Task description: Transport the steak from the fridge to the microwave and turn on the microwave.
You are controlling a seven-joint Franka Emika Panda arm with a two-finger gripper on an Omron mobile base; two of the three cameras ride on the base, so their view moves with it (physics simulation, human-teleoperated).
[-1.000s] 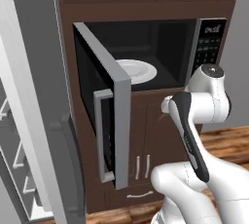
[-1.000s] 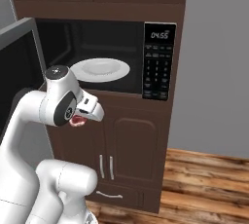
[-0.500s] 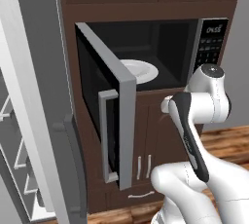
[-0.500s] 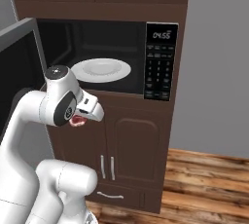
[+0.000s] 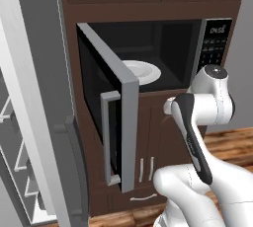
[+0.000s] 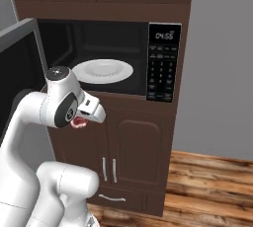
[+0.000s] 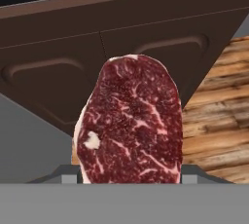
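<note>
- The fridge (image 5: 34, 97) stands at the far left of the left base view, its light speckled door swung open with the dark vertical handle (image 5: 76, 167) low on its edge and grey shelves showing behind.
- Next to it, the microwave (image 5: 163, 58) is set into dark brown cabinetry; its door (image 5: 111, 122) hangs open toward the left, silver edge and vertical handle facing the camera.
- Inside the oven a white plate (image 6: 103, 71) lies flat on the floor of the cavity, with nothing on it.
- Right of the cavity is the black keypad (image 6: 163, 65), with lit digits at its top.
- Below the oven are brown cabinet doors (image 6: 133, 147) with small silver pulls, and wood flooring (image 6: 212, 191) to the right.
- The tool (image 6: 81, 121) is lower than the oven opening and in front of the cabinet doors, with a sliver of red showing beneath the white hand.
- The steak (image 7: 131, 121) is clamped in the tool (seen close from the hand view): it rises upright from between the fingers, marbled red with a pale rim, against the cabinet doors and floor. It is outside the oven, well short of the plate.
</note>
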